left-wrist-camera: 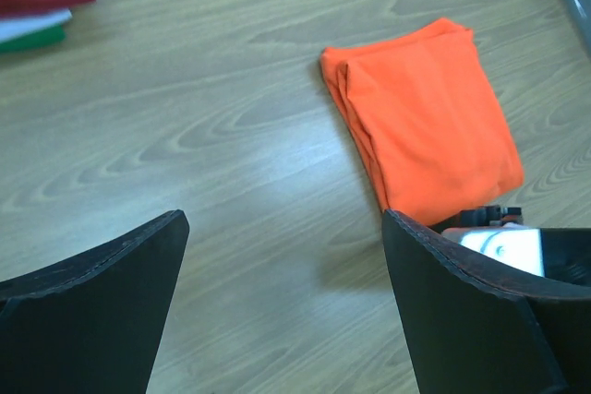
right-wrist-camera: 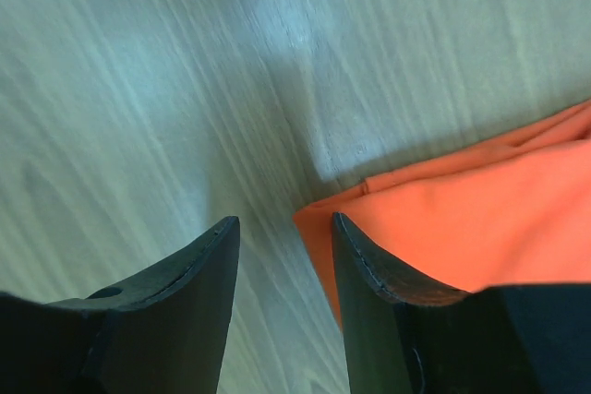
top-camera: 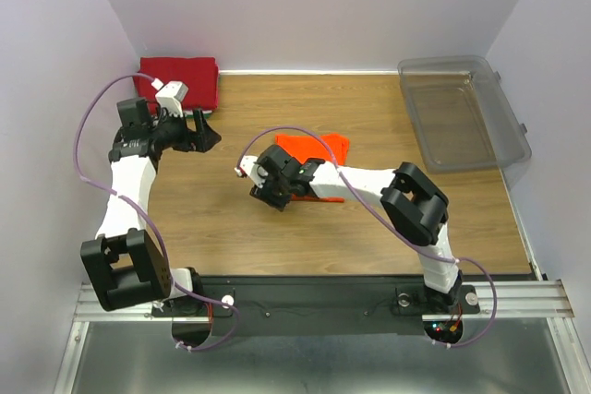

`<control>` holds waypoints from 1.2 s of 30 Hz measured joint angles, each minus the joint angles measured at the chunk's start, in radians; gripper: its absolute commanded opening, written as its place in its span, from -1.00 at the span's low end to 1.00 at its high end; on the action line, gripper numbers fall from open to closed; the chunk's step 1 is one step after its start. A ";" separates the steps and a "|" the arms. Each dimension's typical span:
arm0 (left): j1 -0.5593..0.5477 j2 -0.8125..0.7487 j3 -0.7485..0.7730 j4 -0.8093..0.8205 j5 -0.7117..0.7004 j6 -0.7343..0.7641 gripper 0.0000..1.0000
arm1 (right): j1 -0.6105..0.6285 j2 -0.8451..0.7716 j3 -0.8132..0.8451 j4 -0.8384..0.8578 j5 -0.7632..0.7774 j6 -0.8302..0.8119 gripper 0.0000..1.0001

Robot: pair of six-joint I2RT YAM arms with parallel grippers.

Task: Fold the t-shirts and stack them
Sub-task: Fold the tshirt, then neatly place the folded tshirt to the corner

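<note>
while orange t-shirt (left-wrist-camera: pixel 434 117) lies folded, left pincer (left-wrist-camera: pixel 284 220) gapes

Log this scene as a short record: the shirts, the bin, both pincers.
orange t-shirt: folded, alone in the middle of the table
dark red t-shirt: folded, on top of the stack in the far left corner
white t-shirt: thin edge under the red one
green t-shirt: thin edge under the white one
clear bin: far right corner
left pincer: open wide, holding nothing, over bare wood
right pincer: open, at the orange t-shirt's corner, nothing gripped
</note>
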 measured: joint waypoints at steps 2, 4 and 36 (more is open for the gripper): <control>0.000 0.000 -0.018 0.001 -0.010 -0.003 0.96 | 0.007 0.031 0.001 -0.001 0.029 -0.012 -0.06; 0.000 0.000 -0.035 0.005 -0.022 -0.006 0.96 | 0.010 0.056 0.001 0.002 0.051 -0.019 -0.13; -0.268 0.292 -0.343 0.540 -0.048 -0.672 0.96 | -0.044 -0.079 0.010 -0.005 0.009 0.014 -0.99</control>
